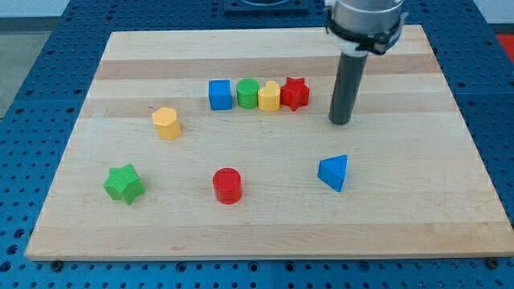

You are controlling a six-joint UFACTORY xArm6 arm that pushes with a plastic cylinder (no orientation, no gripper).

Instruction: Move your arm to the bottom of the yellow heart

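In the camera view, we hold my tip (341,121), a bare rod with nothing clamped, just right of and below the red star (295,93). The yellow heart (269,96) sits in a row of 4, touching the star and the green cylinder (247,94), beside the blue cube (219,95).

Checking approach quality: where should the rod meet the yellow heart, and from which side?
No grasp is possible, so contact the yellow heart on its face toward the view's bottom. Green cylinder and red star flank it closely. My tip sits to the row's right, so come around below.
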